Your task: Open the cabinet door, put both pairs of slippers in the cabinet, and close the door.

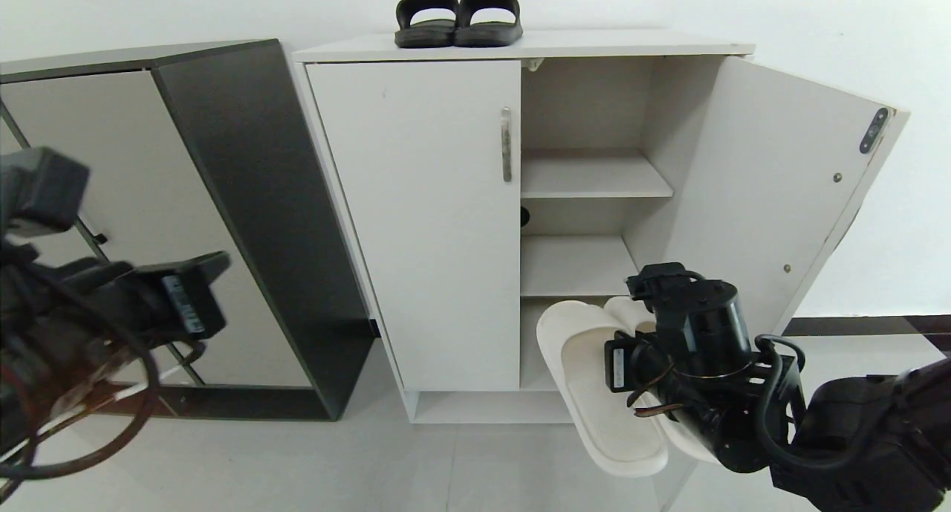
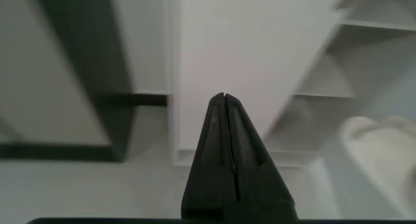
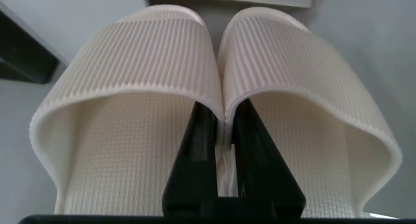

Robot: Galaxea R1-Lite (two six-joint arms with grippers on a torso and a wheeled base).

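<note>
The white flat-panel cabinet (image 1: 594,45) has two doors; the right door (image 1: 765,192) stands open, showing two smooth shelves. One pair of cream ribbed slippers (image 3: 130,87) hangs before the lowest compartment, its inner edges pinched by the right gripper (image 3: 224,113). One pair of black matte slippers (image 1: 458,20) lies on the cabinet top. The left gripper (image 2: 225,100) is closed on nothing.

Background stuff: there's a dark grey unit (image 1: 275,200) standing on the left side of the floor (image 1: 371,467), backed up against the plain white wall (image 1: 817,21). Its side is dark. The front panel (image 1: 148,200) is pale and glossy, with thin slanted dark lines showing in it; can't tell if that's a reflection. The floor is light grey and kinda shiny. A dark skirting strip (image 1: 862,325) runs along the foot of the wall at the right edge.
</note>
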